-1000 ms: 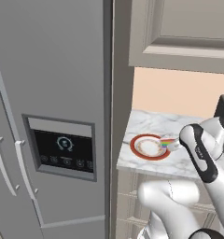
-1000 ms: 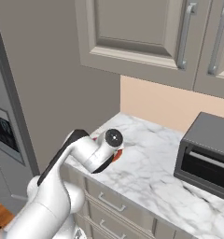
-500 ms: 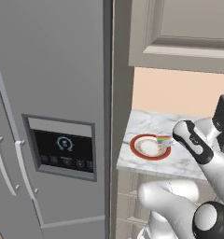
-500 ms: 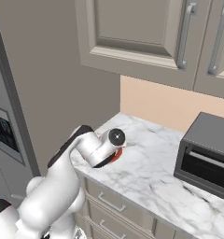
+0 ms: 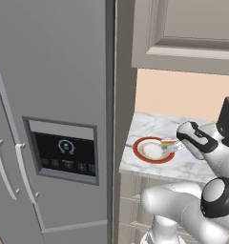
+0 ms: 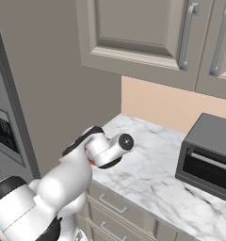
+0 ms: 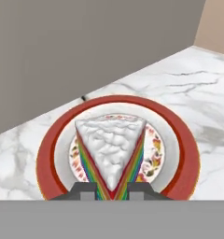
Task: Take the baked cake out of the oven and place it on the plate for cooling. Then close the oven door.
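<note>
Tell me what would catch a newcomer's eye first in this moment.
The rainbow-layered cake slice, white frosting on top, sits over the red-rimmed plate on the marble counter, its tip pinched by the gripper. Left of the counter looms a tall grey fridge with a dark display panel.

Left: tall grey fridge side panel (image 7: 86, 46) walls off the plate (image 7: 184, 144) | Above: upper cabinets (image 6: 148, 37) overhang | Right: bare marble tabletop (image 6: 148, 174) runs free to the toaster oven (image 6: 211, 157) | Back: peach wall (image 5: 183, 95).
</note>
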